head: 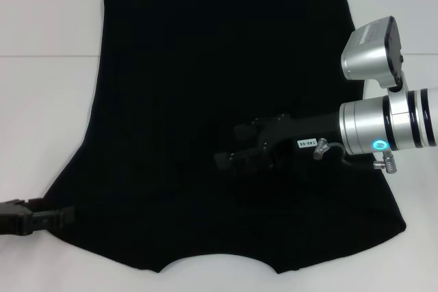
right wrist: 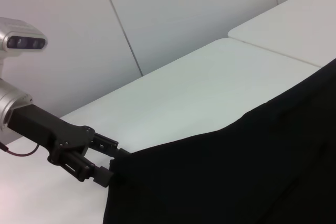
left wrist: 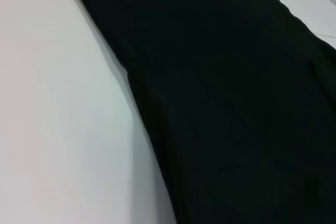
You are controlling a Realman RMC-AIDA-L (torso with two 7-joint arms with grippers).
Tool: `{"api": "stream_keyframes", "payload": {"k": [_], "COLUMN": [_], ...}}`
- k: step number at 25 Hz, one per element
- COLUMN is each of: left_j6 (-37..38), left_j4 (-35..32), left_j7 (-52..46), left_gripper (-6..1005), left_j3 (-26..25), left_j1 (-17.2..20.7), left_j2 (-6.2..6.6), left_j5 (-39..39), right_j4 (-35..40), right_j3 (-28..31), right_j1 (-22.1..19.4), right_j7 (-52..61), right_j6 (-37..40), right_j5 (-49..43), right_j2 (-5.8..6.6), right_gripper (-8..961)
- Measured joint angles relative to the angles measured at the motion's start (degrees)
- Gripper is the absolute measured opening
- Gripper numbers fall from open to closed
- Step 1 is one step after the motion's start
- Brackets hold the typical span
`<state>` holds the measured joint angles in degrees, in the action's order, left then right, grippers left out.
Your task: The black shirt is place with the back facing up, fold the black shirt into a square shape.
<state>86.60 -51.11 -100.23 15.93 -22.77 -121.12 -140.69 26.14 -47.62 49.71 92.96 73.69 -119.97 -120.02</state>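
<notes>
White table (head: 41, 100) underneath, pale wall panels beyond. Spread flat across it, the black shirt (head: 205, 66), hem far, neckline near. At the near left sleeve edge, touching cloth: left end effector (right wrist: 107, 163), grip impossible to tell. Over the shirt's middle: right end effector (head: 229, 146), jaws apart, holding nothing. Likely trouble: pinching two layers or only a thin edge, then losing the sleeve mid-lift. Dragging instead of lifting would probably skew the whole shirt and crook the fold.
</notes>
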Motion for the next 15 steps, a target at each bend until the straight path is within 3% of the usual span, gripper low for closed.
{"api": "stream_keyframes", "payload": {"k": [11, 15], "left_j6": [0.22, 0.21], "left_j4": [1.74, 1.81], "left_j7": [-1.53, -1.56], "left_gripper": [853, 678], "left_j3": [-0.14, -0.30], "left_j1": [-1.36, -1.49], "left_j2": [0.89, 0.89], "left_j5": [-0.80, -1.13], "right_j4": [0.25, 0.30], "right_j3": [0.21, 0.16], "right_j1": [-0.48, -0.56], "right_j7": [-0.01, -0.05], "right_j6": [0.63, 0.73], "right_j5": [0.74, 0.79], "right_j2": [0.20, 0.23], "right_gripper": [911, 911]}}
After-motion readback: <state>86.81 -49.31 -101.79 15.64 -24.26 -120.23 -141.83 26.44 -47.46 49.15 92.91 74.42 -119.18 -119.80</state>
